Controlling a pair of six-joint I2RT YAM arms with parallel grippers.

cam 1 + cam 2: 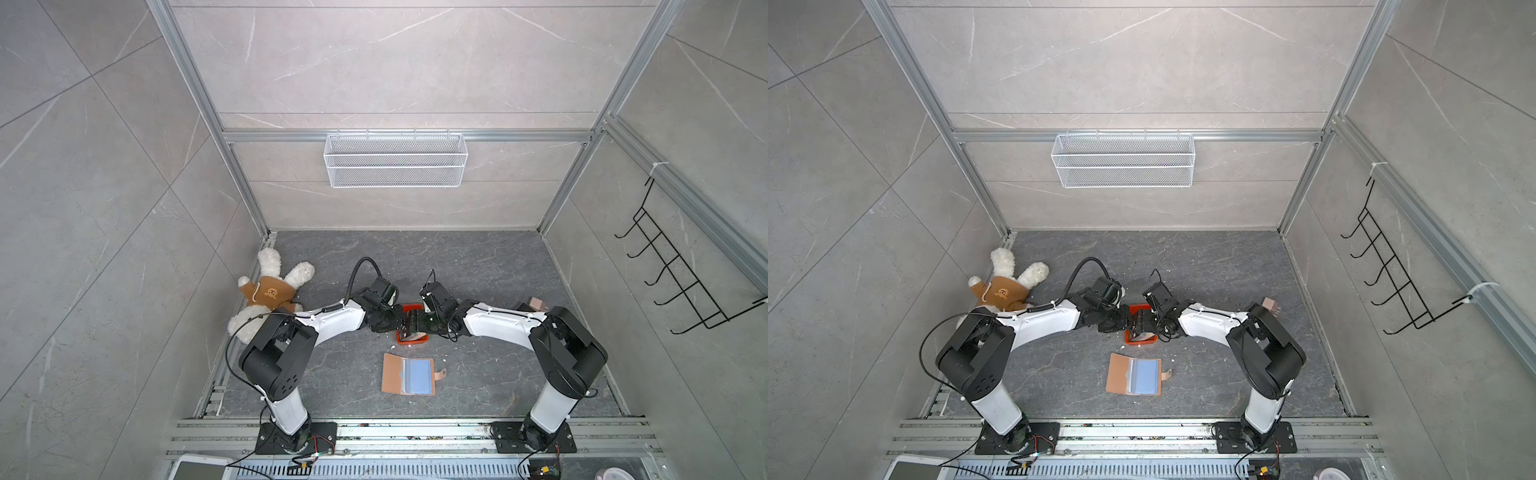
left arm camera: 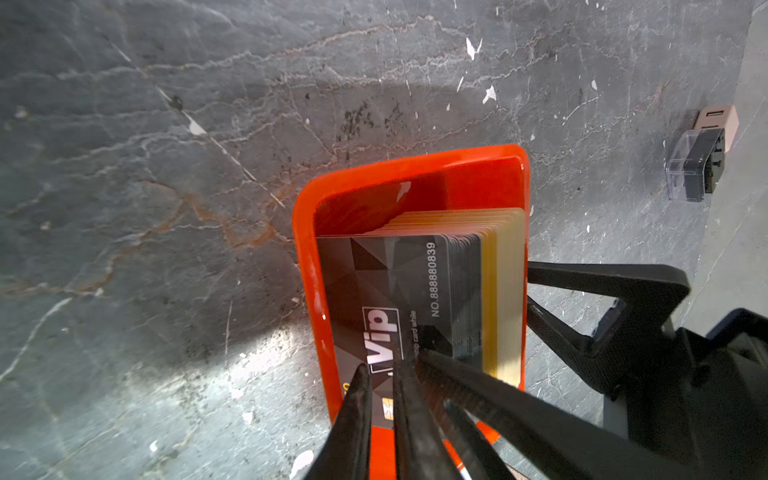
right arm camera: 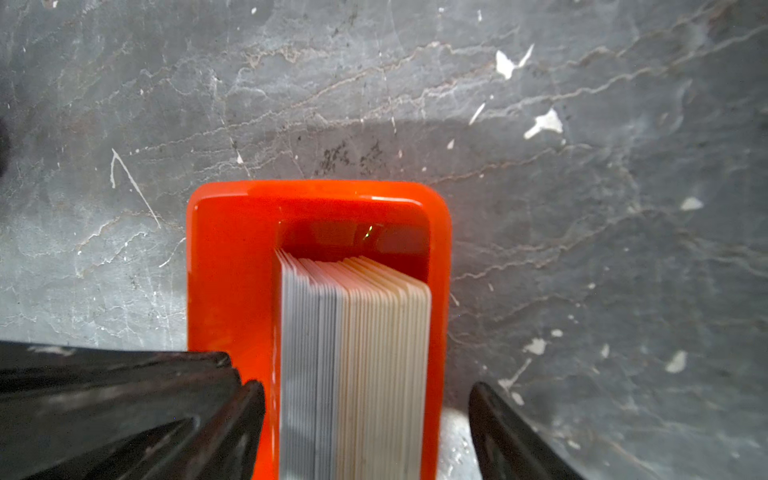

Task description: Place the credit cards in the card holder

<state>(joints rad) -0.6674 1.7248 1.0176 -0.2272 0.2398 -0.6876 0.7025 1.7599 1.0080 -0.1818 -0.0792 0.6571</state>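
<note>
Has left claw over front credit card (image 2: 386, 282), plain only from left wrist. Straddles orange tray (image 3: 232, 257) with right claw (image 3: 365, 386) spread.

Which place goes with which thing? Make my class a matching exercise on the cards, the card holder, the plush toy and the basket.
Things:
1. cards
2. card holder
3. plush toy
4. basket

Places:
A. hanging, off the table
B. lying open on the table, nearer the arm bases than the tray
C. standing on edge in the orange tray
D. lying at the table's left edge

Pairs: 1-C, 2-B, 3-D, 4-A
</note>
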